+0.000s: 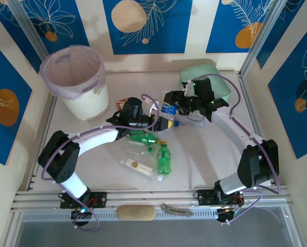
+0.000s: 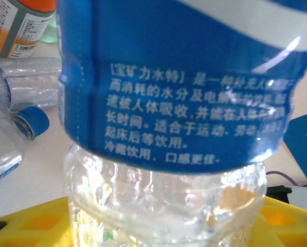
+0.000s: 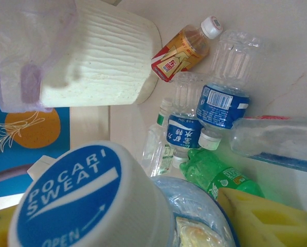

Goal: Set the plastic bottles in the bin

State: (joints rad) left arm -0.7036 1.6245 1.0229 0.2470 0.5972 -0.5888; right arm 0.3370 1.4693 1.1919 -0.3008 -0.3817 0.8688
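**Top external:** left gripper point(image 1: 163, 122) and right gripper point(image 1: 177, 103) meet at one blue-labelled bottle point(image 1: 168, 109), mid-table, well apart from the bin point(image 1: 89, 100)

**Left wrist:** the left gripper's yellow fingers point(image 2: 35, 226) clamp the bottle's clear body

**Right wrist:** the capped end lies between the right gripper's fingers; whether they grip it cannot be told

**Step, as judged:** a hand-over between arms; next, the right must let go and the left carry the bottle to the bin

Left arm point(image 1: 94, 138), right arm point(image 1: 241, 131) arched inward
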